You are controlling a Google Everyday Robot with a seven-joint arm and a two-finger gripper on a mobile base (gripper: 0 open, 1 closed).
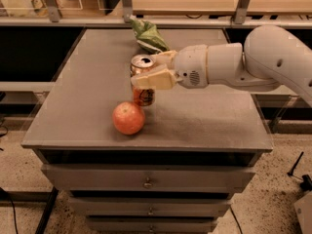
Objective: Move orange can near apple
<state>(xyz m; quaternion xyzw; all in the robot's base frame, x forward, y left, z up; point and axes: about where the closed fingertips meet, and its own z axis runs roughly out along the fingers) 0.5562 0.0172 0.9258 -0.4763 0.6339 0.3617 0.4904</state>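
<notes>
The orange can [143, 95] stands upright on the grey cabinet top [87, 96], its silver top showing. My gripper [148, 72] reaches in from the right, and its cream fingers [152, 80] are opening at the can around its upper half. The apple [128, 118], round and orange-red, sits just in front and to the left of the can, close to its base; whether they touch I cannot tell. The can's middle is hidden behind the near finger.
A green and white snack bag [148, 36] lies at the back of the top, behind the gripper. The white arm [253, 65] spans the right half of the top. Drawers [146, 182] are below the front edge. A shelf unit stands behind.
</notes>
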